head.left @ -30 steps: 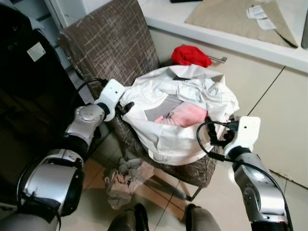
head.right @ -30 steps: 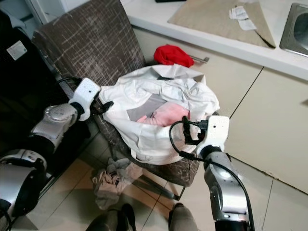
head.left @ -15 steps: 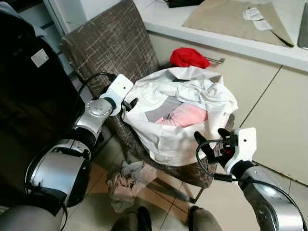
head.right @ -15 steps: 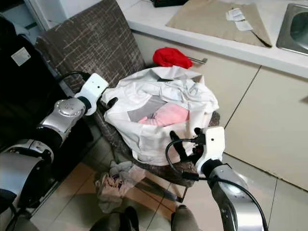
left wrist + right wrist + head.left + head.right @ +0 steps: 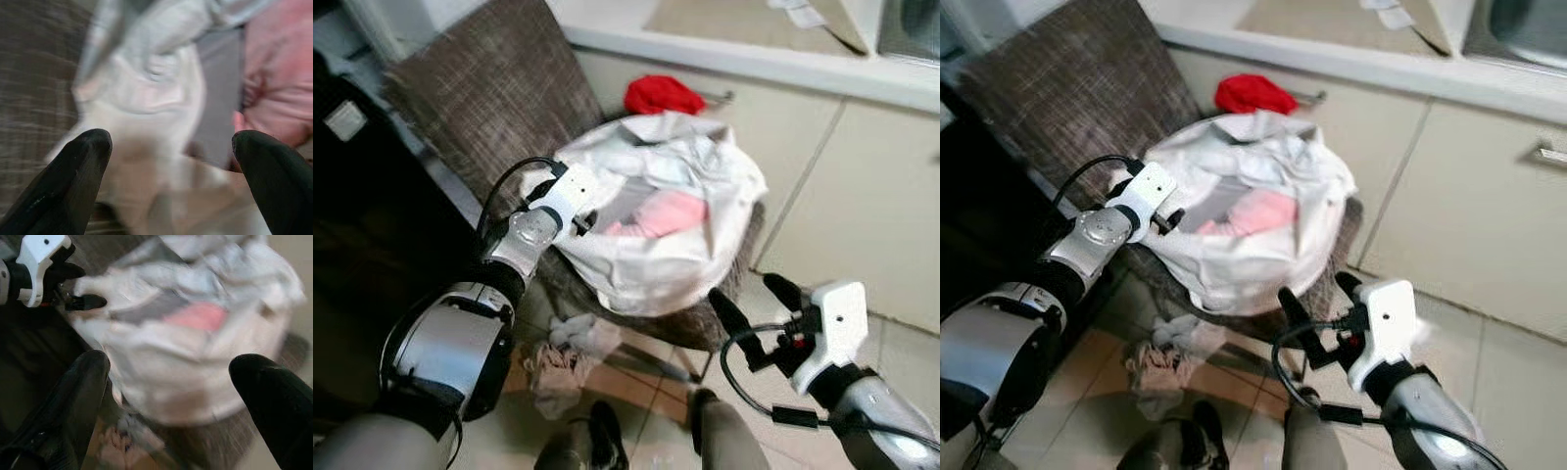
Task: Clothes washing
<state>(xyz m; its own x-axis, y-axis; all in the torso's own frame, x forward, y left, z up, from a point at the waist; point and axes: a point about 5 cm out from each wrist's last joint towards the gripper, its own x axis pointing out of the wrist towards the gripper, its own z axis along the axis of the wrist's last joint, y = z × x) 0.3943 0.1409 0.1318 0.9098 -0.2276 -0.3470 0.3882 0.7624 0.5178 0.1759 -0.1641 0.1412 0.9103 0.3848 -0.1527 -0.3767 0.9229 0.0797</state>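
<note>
Left hand (image 5: 583, 217) extended, fingers spread; right hand (image 5: 756, 315) spread.

Four blurred views of one laundry scene: two from the robot's head, one from each wrist.

The head's two eye views looked forward and down from above on a white bundle of clothes (image 5: 661, 211) piled on a brown chair (image 5: 484, 93), with cabinets beyond and tiled floor near; the two eyes shared almost the whole scene. The left wrist view sat very near the bundle, facing its white and pink folds between two black fingers (image 5: 68, 183). The right wrist view looked from farther back, taking in the whole bundle and the left gripper (image 5: 80, 286) beyond it.
</note>
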